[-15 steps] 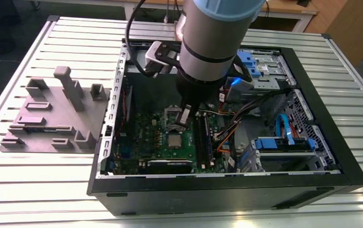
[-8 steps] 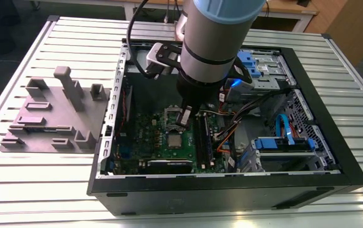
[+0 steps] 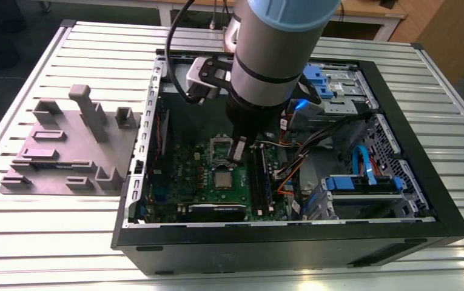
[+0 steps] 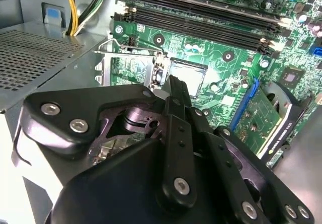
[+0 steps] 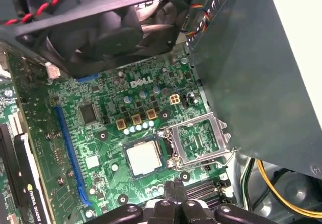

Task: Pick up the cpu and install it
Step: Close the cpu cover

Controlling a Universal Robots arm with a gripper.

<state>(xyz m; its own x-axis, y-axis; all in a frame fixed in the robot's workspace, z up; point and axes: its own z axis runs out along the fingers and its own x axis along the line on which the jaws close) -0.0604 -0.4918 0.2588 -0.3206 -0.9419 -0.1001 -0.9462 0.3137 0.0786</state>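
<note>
From my seat I see the black two-fingered gripper [image 3: 238, 151] reaching down into the open black computer case [image 3: 426, 200], its fingers pressed narrowly together with nothing between them. The small square cpu with its silvery-grey metal top [image 5: 144, 158] lies flat in the socket of the green circuit board [image 5: 105, 133], and the rectangular metal socket frame [image 5: 201, 139] is swung open just beside it, touching along the hinge edge. In the first wrist view the fingertips [image 5: 172, 189] sit near the chip's edge but apart from it. A black fan housing [image 5: 105, 27] overhangs one side of the board and a grey metal wall [image 5: 251, 73] closes in close by the frame, so room is tight there. The long black memory slots [image 4: 201, 17] run along the edge opposite the fan. On the exterior view's left, a grey moulded block [image 3: 70, 151] stands on the slatted metal table [image 3: 54, 242], right beside the case
</note>
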